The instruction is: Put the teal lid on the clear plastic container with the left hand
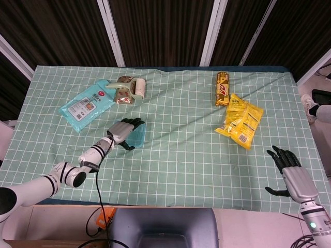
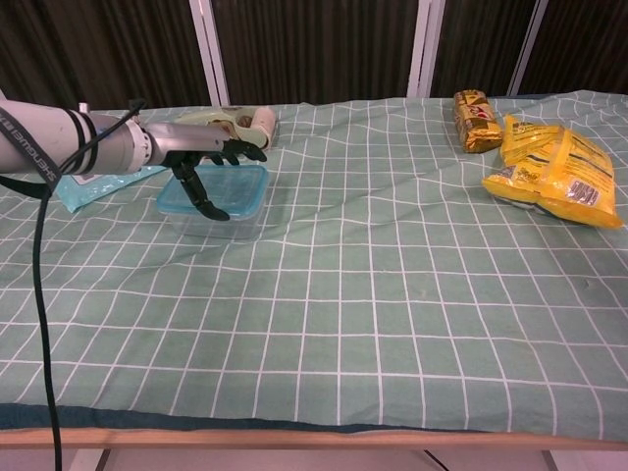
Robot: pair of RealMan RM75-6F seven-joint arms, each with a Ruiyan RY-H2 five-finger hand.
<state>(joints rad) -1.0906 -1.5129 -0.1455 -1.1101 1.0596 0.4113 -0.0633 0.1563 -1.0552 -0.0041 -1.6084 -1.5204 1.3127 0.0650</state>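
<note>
Teal lid (image 2: 228,186) seated flat on the clear rectangular plastic container (image 2: 218,218), long axis running left to right, along the near edge of the table, tilted slightly rightward in the head view

Left robot hand (image 2: 204,157) resting on top of that lid, dark fingers (image 2: 201,196) spread across it and draped over its near-left part, nothing gripped; same hand (image 1: 122,132) covering most of the box in the head view

Beyond the container: a beige tape-roller-like item (image 1: 127,90), and to its left a flat light-blue packet (image 1: 87,105)

Well apart to the right of the container: a crinkled yellow snack bag (image 1: 239,120) and, just behind that, a brown-and-gold wrapped bar (image 1: 222,88)

Right robot hand (image 1: 286,166) far right of the container near the front table edge, fingers apart, holding nothing

Underneath, a green cloth with a white grid (image 2: 373,294), slightly rumpled; behind, dark panels split by white slanted bars (image 1: 111,31)
</note>
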